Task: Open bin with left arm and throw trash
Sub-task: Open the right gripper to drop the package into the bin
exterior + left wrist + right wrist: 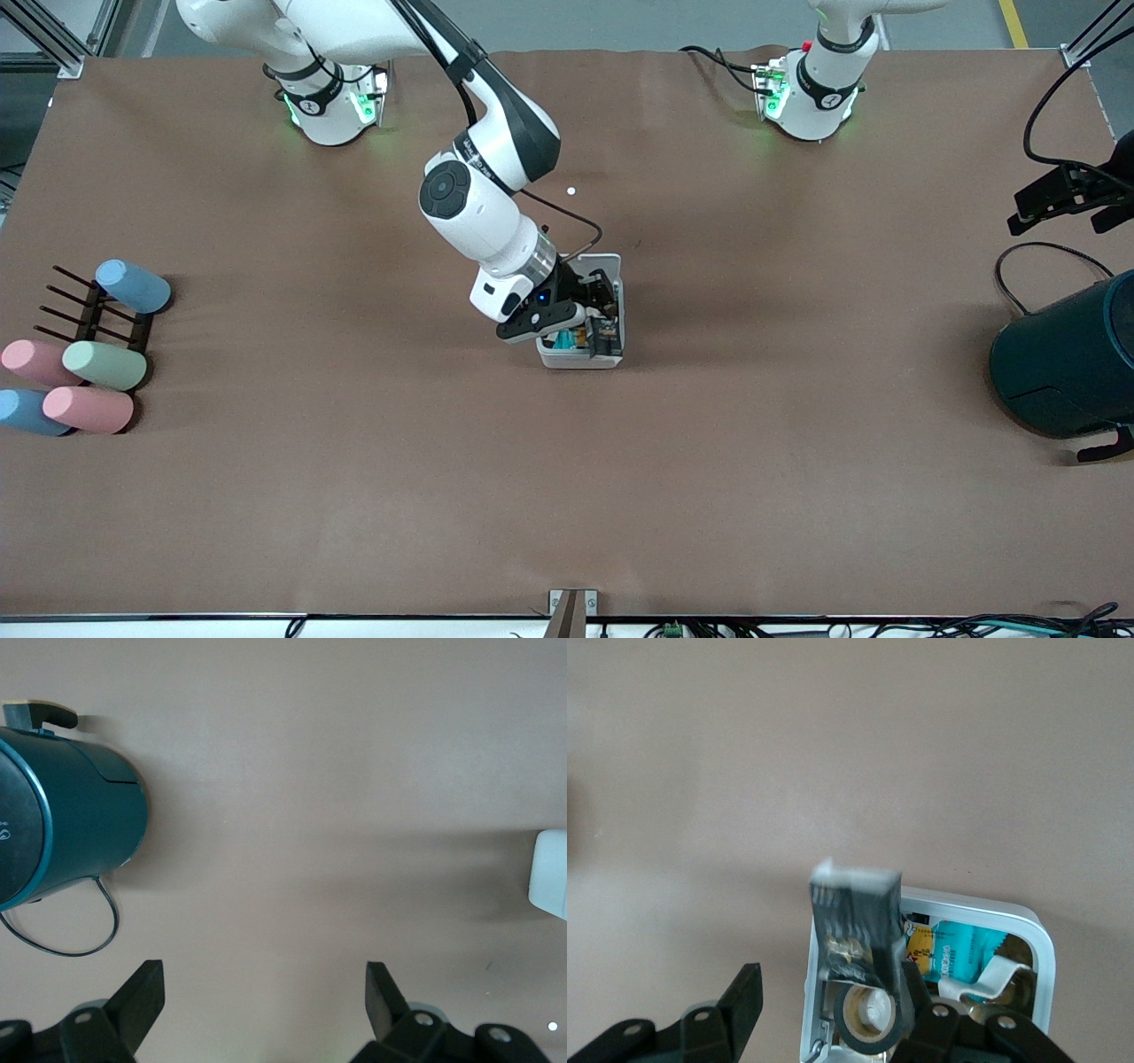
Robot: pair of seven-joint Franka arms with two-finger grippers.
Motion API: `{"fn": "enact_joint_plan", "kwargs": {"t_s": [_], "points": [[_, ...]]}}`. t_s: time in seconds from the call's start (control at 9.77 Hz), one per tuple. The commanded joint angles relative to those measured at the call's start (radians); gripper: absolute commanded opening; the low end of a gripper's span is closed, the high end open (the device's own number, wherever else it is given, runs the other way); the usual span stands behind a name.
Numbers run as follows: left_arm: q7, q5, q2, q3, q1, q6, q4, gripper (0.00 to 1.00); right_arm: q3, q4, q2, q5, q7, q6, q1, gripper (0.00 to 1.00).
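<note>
The bin (580, 356) stands mid-table open at the top. My right gripper (580, 312) is low over the bin's opening, open. In the right wrist view its fingers (744, 1001) stand wide apart around the bin's rim (1038, 943). A black packet with a white edge (855, 917) is falling from the opening fingers into the bin. The black ring with a tan core (868, 1017) lies in the bin below it. My left gripper (266, 974) is open and empty, high over bare table between the bin (549, 873) and the drum; it is at the right edge of the front view.
A teal wrapper (966, 957) and a white scrap (992, 979) lie in the bin. The dark teal drum (1067, 354) lies at the left arm's end, below my black left gripper. Pastel cylinders (104, 365) and a dark rack (93, 310) sit at the right arm's end.
</note>
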Motion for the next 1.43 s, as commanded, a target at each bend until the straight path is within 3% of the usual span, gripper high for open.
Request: {"fn": "enact_joint_plan", "kwargs": {"t_s": [0.0, 0.2, 0.51, 0.72, 0.92, 1.33], "points": [[0.037, 0.002, -0.002, -0.010, -0.007, 0.007, 0.000, 1.00, -0.006, 0.016, 0.008, 0.005, 0.007, -0.005, 0.004, 0.72], [0.037, 0.002, 0.004, -0.012, -0.022, 0.010, 0.000, 1.00, -0.006, 0.016, 0.008, 0.005, 0.003, -0.009, -0.001, 0.75], [0.037, 0.002, 0.012, -0.010, -0.019, 0.010, 0.003, 1.00, -0.011, 0.006, -0.001, 0.002, -0.003, -0.034, -0.027, 0.88], [0.031, 0.003, 0.010, -0.010, -0.020, 0.010, 0.005, 1.00, -0.044, 0.008, -0.010, -0.034, -0.009, -0.087, -0.027, 0.93], [0.032, 0.008, 0.010, -0.009, -0.013, 0.009, 0.006, 1.00, -0.089, 0.008, -0.047, -0.128, -0.061, -0.212, -0.036, 0.94], [0.038, 0.013, 0.000, 0.003, -0.005, 0.001, 0.014, 1.00, -0.119, 0.006, -0.124, -0.134, -0.314, -0.513, -0.216, 1.00]]}}
